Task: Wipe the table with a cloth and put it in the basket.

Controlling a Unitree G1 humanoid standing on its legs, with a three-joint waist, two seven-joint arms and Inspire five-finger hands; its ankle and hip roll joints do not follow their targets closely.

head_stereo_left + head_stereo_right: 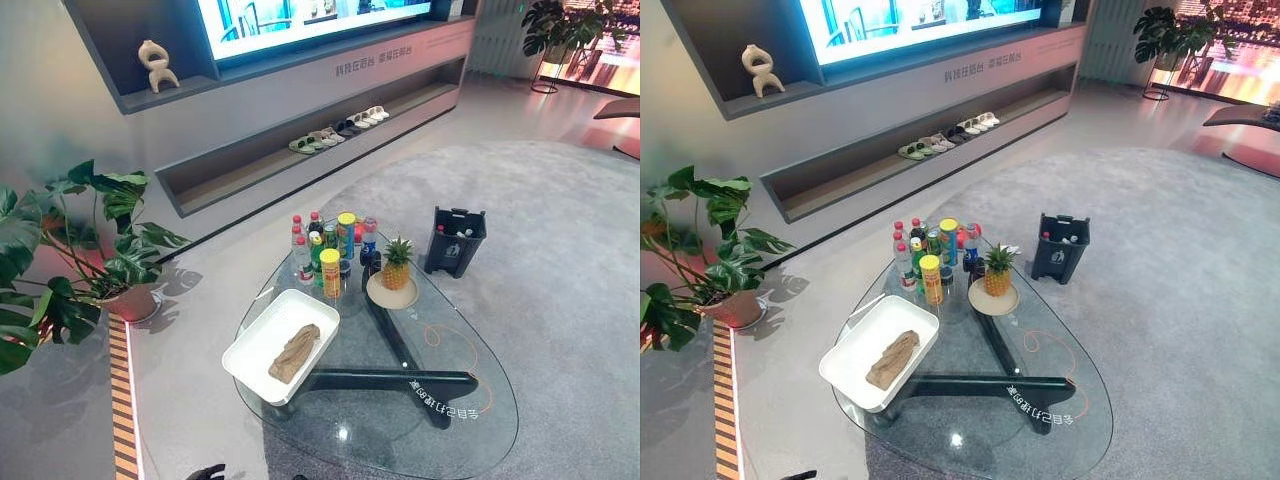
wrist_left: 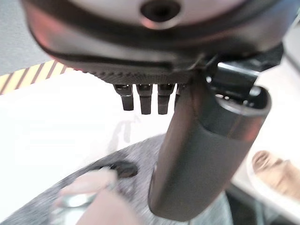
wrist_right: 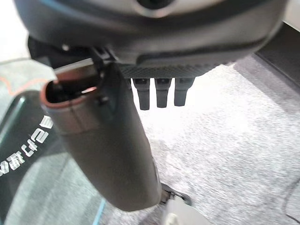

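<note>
Brown cloth (image 1: 295, 352) is seen lying in the white tray (image 1: 250, 345) on the glass table (image 1: 470, 420); the dark basket (image 1: 455, 240) stands far right on the carpet. Left hand (image 2: 197, 140) and right hand (image 3: 108, 145) are held empty, fingers straight.

a brown cloth (image 1: 295, 352) lies in a white tray (image 1: 258, 341) on the clear glass tabletop (image 1: 440, 420), which stands on a dark base. the basket (image 1: 455, 241) is black, on grey carpet (image 1: 560, 230). the pineapple (image 1: 397, 264) is yellow with a green crown. both hands are dark: left hand (image 2: 197, 154), right hand (image 3: 105, 150).
</note>
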